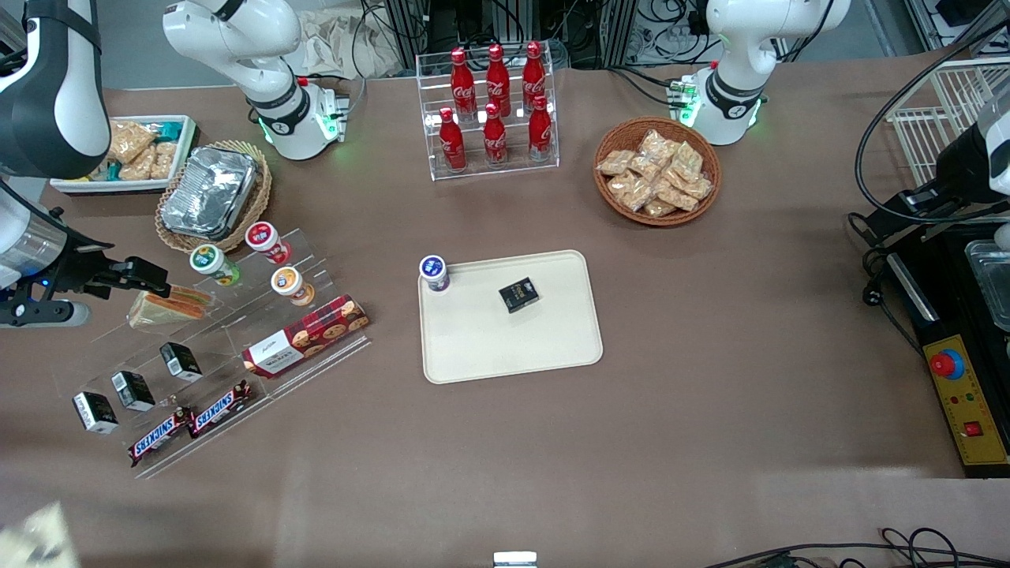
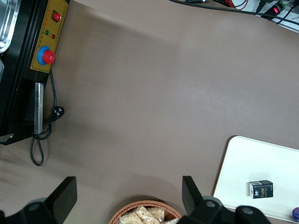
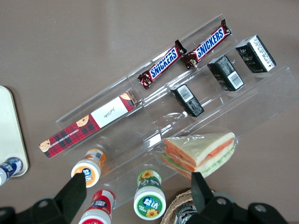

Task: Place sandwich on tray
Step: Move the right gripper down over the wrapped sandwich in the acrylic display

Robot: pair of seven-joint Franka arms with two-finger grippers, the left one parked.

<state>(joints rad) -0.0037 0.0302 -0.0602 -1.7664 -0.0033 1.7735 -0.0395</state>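
Note:
The sandwich (image 1: 168,308) (image 3: 200,151), a wrapped wedge with orange and green layers, lies on the upper step of a clear acrylic stand (image 1: 237,331). My right gripper (image 1: 150,276) (image 3: 138,193) hovers open high above the stand, a little farther from the front camera than the sandwich, with nothing between its fingers; a green-capped bottle (image 3: 149,201) shows below the gap. The cream tray (image 1: 513,351) (image 3: 9,126) lies flat at mid-table, well away from the sandwich toward the parked arm's end. It holds a blue-lidded bottle (image 1: 434,273) and a small black box (image 1: 518,294).
The stand also carries three capped bottles (image 1: 267,241), a red cookie box (image 1: 306,335), two Snickers bars (image 1: 189,422) and three black boxes (image 1: 134,389). A foil container (image 1: 209,192) in a wicker basket sits close by. A cola rack (image 1: 493,110) and a snack basket (image 1: 656,170) stand farther back.

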